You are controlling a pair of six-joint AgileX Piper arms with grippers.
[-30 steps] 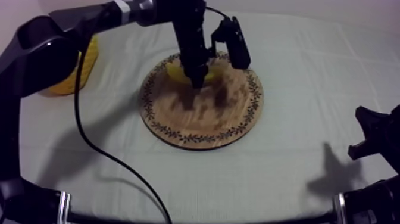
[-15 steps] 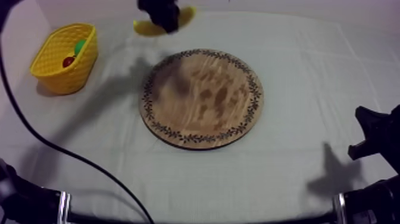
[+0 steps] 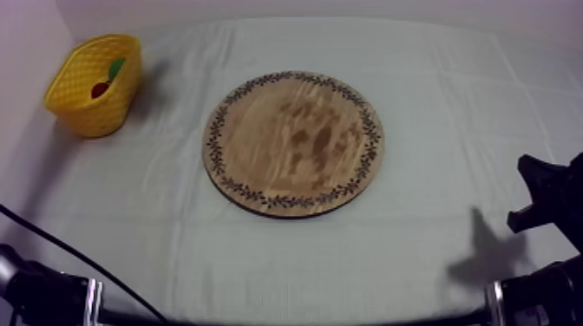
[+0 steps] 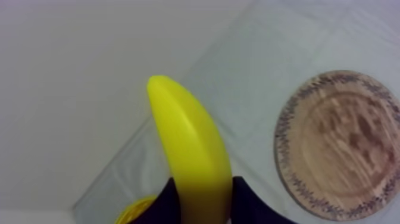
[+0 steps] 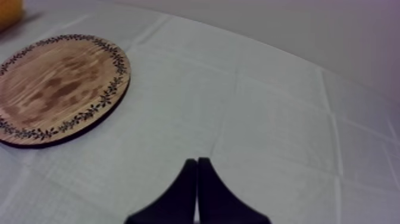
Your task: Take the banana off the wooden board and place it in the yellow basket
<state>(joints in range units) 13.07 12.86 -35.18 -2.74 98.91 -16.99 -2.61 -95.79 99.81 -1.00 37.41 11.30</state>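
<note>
Now | my left gripper (image 4: 201, 199) clamped round the banana (image 4: 190, 149), held in the air clear of the wooden board (image 3: 293, 143) | my right gripper (image 5: 197, 179) pinched closed on nothing, low at 4 o'clock over the cloth (image 3: 416, 260) | board at centre | yellow basket (image 3: 91, 117) far at 10 o'clock, small red fruit (image 3: 101, 89) inside.

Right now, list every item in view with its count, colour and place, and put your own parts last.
banana: one, yellow, held in the left gripper, away from the board
wooden board: one, brown with patterned rim, mid-table
basket: one, yellow, far left of the table
small red fruit: one, red, inside the basket
green fruit: one, green, inside the basket
cloth: one, grey-white, over the table
left gripper: one, black, shut on the banana
right gripper: one, black, shut on nothing, over the cloth
</note>
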